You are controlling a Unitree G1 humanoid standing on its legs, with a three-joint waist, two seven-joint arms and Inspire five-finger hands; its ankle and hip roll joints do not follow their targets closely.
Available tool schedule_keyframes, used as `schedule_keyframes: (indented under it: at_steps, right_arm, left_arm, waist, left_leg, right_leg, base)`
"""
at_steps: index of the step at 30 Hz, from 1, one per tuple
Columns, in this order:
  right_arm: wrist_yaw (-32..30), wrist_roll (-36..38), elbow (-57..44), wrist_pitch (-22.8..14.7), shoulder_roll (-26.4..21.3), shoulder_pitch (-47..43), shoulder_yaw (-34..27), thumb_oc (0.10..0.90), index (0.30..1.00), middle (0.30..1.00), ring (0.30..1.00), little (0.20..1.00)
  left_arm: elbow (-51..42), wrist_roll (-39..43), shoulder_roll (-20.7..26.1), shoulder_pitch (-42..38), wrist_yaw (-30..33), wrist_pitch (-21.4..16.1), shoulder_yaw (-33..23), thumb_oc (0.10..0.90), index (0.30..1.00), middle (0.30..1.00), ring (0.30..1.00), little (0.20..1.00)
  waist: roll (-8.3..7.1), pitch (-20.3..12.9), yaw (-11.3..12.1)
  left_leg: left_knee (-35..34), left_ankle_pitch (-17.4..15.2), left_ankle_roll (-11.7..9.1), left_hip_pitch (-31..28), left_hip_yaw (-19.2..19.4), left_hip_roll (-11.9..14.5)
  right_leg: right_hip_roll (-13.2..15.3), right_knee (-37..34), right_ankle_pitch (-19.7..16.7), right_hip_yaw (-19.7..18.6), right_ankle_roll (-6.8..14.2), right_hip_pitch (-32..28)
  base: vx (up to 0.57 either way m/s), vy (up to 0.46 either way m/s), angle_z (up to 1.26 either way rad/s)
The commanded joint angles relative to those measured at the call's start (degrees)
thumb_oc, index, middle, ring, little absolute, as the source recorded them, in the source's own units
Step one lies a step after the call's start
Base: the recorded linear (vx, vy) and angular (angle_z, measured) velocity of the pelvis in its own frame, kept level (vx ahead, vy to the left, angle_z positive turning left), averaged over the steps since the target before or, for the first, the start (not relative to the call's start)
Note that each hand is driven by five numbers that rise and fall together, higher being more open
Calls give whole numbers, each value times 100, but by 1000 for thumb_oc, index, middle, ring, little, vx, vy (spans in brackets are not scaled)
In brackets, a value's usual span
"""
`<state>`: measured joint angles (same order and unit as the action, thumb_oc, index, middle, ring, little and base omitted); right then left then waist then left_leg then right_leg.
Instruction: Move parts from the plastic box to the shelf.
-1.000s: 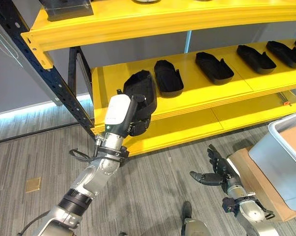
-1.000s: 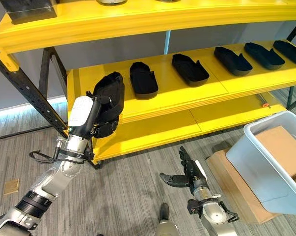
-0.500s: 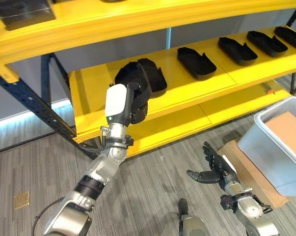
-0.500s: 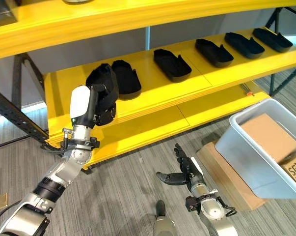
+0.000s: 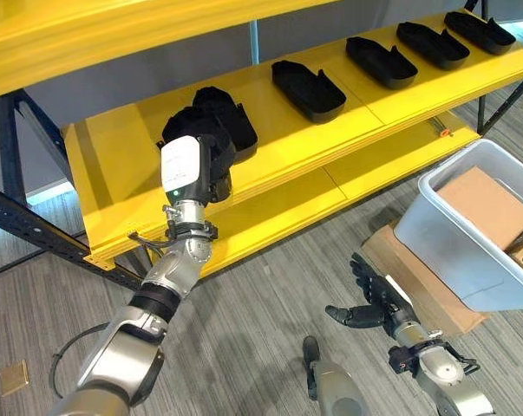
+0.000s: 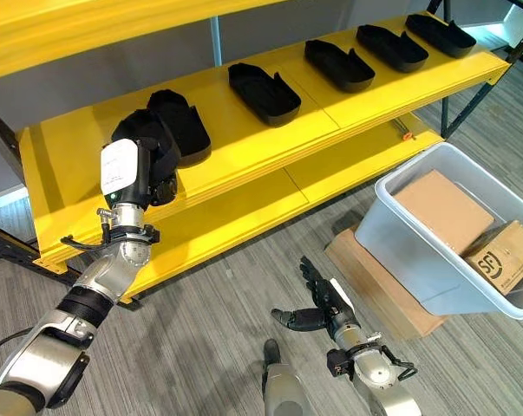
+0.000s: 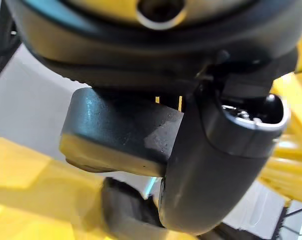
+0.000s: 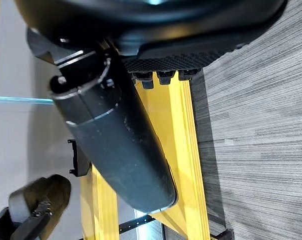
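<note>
The left hand is raised to the yellow shelf, its fingers curled round a black part that it holds over the shelf board, at the left end of the row. Whether that part already rests on the board cannot be told. Just beside it, touching or nearly so, lies a second black part, and further along the same shelf four more black parts lie in a row, each apart from the next. In the left wrist view the hand's dark thumb is bent across the edge of the held part. The right hand hangs low over the grey floor, fingers straight and spread, thumb out to the side, holding nothing. To its right stands the plastic box, upright on a cardboard box, with two cardboard cartons inside.
</note>
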<state>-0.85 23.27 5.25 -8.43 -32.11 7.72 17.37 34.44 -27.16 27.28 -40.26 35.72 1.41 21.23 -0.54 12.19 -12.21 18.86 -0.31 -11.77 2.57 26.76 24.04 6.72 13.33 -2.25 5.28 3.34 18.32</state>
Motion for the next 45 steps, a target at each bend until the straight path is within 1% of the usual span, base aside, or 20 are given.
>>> schedule_keyframes:
  at_steps: [1, 2, 3, 6, 11, 16, 19, 21, 22, 23, 25, 27, 30, 35, 37, 39, 40, 45]
  right_arm:
    - [52, 306, -565, -598, -209, -226, -95, 900, 1000, 1000, 1000, 1000]
    - [69, 336, -574, -602, -224, -243, -85, 900, 1000, 1000, 1000, 1000]
    - [97, 382, -595, -604, -245, -252, -79, 900, 1000, 1000, 1000, 1000]
    - [111, 407, -614, -607, -257, -258, -59, 900, 1000, 1000, 1000, 1000]
    - [142, 437, -604, -609, -281, -245, -86, 900, 1000, 1000, 1000, 1000]
    - [159, 433, -585, -609, -258, -215, -134, 900, 1000, 1000, 1000, 1000]
    - [206, 449, -590, -611, -291, -211, -126, 900, 1000, 1000, 1000, 1000]
    - [232, 453, -608, -635, -312, -197, -119, 900, 1000, 1000, 1000, 1000]
    - [242, 453, -621, -641, -330, -172, -127, 900, 1000, 1000, 1000, 1000]
    - [265, 454, -653, -670, -351, -111, -143, 900, 1000, 1000, 1000, 1000]
    - [276, 449, -647, -677, -345, -83, -151, 900, 1000, 1000, 1000, 1000]
    - [339, 448, -668, -685, -399, -23, -153, 900, 1000, 1000, 1000, 1000]
    - [387, 443, -717, -703, -433, 7, -148, 900, 1000, 1000, 1000, 1000]
    - [474, 469, -735, -732, -467, 71, -186, 900, 1000, 1000, 1000, 1000]
    - [501, 469, -720, -748, -491, 94, -247, 900, 1000, 1000, 1000, 1000]
    - [500, 449, -718, -755, -504, 112, -276, 900, 1000, 1000, 1000, 1000]
    - [497, 428, -714, -770, -515, 113, -290, 900, 1000, 1000, 1000, 1000]
    - [488, 386, -735, -760, -519, 144, -307, 900, 1000, 1000, 1000, 1000]
  left_arm:
    - [-255, -42, 845, -1144, 695, -207, -68, 400, 300, 300, 300, 300]
    - [-193, -43, 939, -1200, 693, -202, -32, 400, 300, 300, 300, 300]
    - [-102, -56, 1061, -1257, 702, -171, -7, 400, 300, 300, 300, 300]
    - [-37, 4, 1215, -1373, 732, -133, -20, 400, 300, 300, 300, 300]
    - [-33, 1, 1556, -1557, 772, -73, 4, 400, 300, 300, 300, 300]
    - [-83, -112, 1899, -1499, 719, -1, -120, 400, 300, 300, 300, 300]
    - [226, -170, 2159, -1778, 616, 1, 175, 400, 300, 300, 300, 300]
    - [558, -190, 2378, -2066, 481, -23, 529, 400, 300, 300, 300, 300]
    - [654, -223, 2434, -2180, 453, -5, 657, 400, 300, 300, 300, 300]
    - [886, -246, 2527, -2340, 377, -19, 892, 400, 300, 300, 300, 300]
    - [990, -268, 2565, -2435, 309, -21, 1025, 400, 300, 300, 300, 300]
    - [1283, -371, 2661, -2664, 147, -52, 1364, 400, 300, 300, 300, 300]
    - [1425, -478, 2722, -2924, 43, -88, 1703, 400, 300, 300, 300, 300]
    - [1282, -1050, 2940, -3166, -153, -126, 2280, 400, 300, 300, 300, 300]
    - [1162, -1461, 3092, -3246, -297, -158, 2628, 400, 300, 300, 300, 300]
    - [1219, -1538, 3119, -3256, -335, -108, 2661, 400, 300, 300, 300, 300]
    - [1479, -1459, 3091, -3237, -353, -114, 2642, 400, 300, 300, 300, 300]
    - [1717, -1307, 3046, -3188, -363, -84, 2521, 400, 300, 300, 300, 300]
  waist:
    - [-118, -150, 101]
    - [-122, -134, 109]
    - [-129, -109, 126]
    - [-149, -96, 164]
    - [-174, -56, 238]
    - [-206, -2, 346]
    - [-227, 42, 374]
    - [-223, 62, 363]
    - [-222, 62, 358]
    - [-211, 58, 328]
    - [-203, 54, 325]
    - [-185, 24, 290]
    - [-176, 8, 271]
    - [-135, -29, 269]
    - [-116, -50, 288]
    - [-104, -64, 296]
    - [-102, -72, 284]
    - [-117, -87, 264]
  left_leg:
    - [31, 1318, -323, 818, -458, 790]
    - [179, 1222, -323, 913, -514, 824]
    - [422, 1045, -299, 1070, -599, 881]
    - [749, 825, -254, 1301, -713, 910]
    - [1267, 494, -205, 1689, -930, 899]
    - [1543, 225, -146, 1869, -1027, 855]
    - [1609, 141, -118, 1974, -1063, 817]
    - [1661, 57, -81, 2088, -1088, 774]
    - [1745, -81, -160, 2085, -1149, 755]
    - [1796, -160, -136, 2133, -1144, 743]
    - [1809, -190, -128, 2151, -1141, 732]
    - [1818, -231, -117, 2164, -1129, 707]
    - [1827, -253, -114, 2177, -1115, 687]
    - [1798, -301, -105, 2201, -1110, 619]
    - [1796, -345, -92, 2179, -1121, 597]
    - [1793, -368, -89, 2179, -1124, 576]
    - [1799, -363, -89, 2191, -1127, 574]
    - [1817, -363, -85, 2208, -1122, 593]
  right_leg:
    - [518, 488, 624, -90, 528, -416]
    - [519, 657, 672, -84, 520, -307]
    - [540, 916, 755, -105, 504, -141]
    - [604, 1262, 872, -120, 501, 97]
    - [695, 1726, 1031, -177, 502, 413]
    - [783, 1917, 1140, -158, 514, 482]
    - [820, 1900, 1131, -194, 543, 522]
    - [851, 1910, 1122, -207, 564, 597]
    - [863, 1989, 1247, -229, 613, 575]
    - [873, 2010, 1255, -241, 631, 618]
    - [884, 2003, 1252, -255, 641, 637]
    - [894, 1974, 1232, -294, 669, 659]
    - [903, 1950, 1206, -332, 702, 684]
    - [933, 1845, 1169, -344, 753, 638]
    - [953, 1824, 1172, -351, 780, 604]
    - [967, 1811, 1172, -355, 790, 581]
    - [963, 1793, 1157, -357, 792, 587]
    - [956, 1785, 1138, -377, 792, 593]
  base:
    - [-54, -42, 2]
    - [-42, -31, 9]
    - [-37, -21, 6]
    - [-18, 1, 10]
    - [-4, 6, 15]
    - [24, 22, 4]
    - [39, 58, 16]
    - [61, 66, 29]
    - [106, 78, 3]
    - [102, 64, -16]
    - [36, 57, 1]
    - [42, 59, -9]
    - [28, 42, -15]
    - [36, 43, 7]
    - [37, 36, 0]
    - [0, 0, 0]
    - [0, 0, 0]
    - [-1, 1, -1]
